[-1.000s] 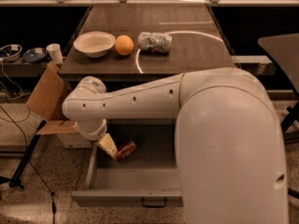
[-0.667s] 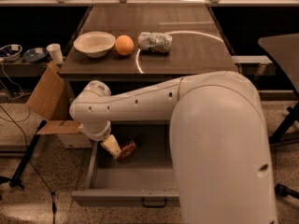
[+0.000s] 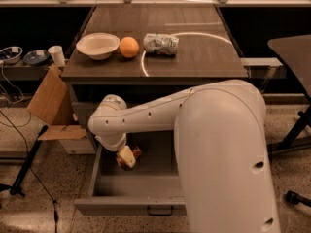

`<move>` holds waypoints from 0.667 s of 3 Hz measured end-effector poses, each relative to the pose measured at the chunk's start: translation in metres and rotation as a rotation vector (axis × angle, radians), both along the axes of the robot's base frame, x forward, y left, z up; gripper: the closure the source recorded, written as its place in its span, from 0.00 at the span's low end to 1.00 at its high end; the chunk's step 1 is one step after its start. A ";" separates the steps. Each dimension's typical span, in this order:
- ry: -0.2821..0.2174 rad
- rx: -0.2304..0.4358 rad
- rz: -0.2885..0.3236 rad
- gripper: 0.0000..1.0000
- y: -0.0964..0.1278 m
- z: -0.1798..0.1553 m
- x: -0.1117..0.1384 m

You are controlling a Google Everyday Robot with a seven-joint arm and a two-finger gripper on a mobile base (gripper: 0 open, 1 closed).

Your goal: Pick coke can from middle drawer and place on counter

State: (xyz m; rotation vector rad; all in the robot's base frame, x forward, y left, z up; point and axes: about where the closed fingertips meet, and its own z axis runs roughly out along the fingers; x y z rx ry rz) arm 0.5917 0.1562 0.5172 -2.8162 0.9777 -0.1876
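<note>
**Pincer sitting right over the can in the open drawer**

The coke can (image 3: 136, 154) is lying in the back-left part of the middle drawer (image 3: 160, 181), which is standing pulled out below the near edge of the worktop (image 3: 199, 57), roughly under its near-left corner. The pincer (image 3: 126, 156) is reaching down into that same spot. It is covering most of the can, so that only a red-brown sliver is showing on its right side and beneath it. The can is thus lying directly under and just to the right of the pincer, with no gap showing between them. With so little of the can showing, its long axis is not readable, and I cannot tell whether the pincer is spread, pressed together or already pinching the can.

Against the earlier frames, the pincer has been travelling rightward and slightly down. It was then sitting just to the left of the can, whose whole body was showing slanted on the drawer floor, and now it is overlapping the can. The can itself is appearing in about the same place.

Judging from this, the coming move is turning on closing the pincer on the can. The lift then needs to clear the worktop's near edge, where the left portion is carrying a bowl (image 3: 97, 45), an orange (image 3: 129, 47) and a shiny packet (image 3: 161, 43).
</note>
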 end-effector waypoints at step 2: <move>-0.019 -0.038 -0.064 0.00 -0.018 -0.041 0.015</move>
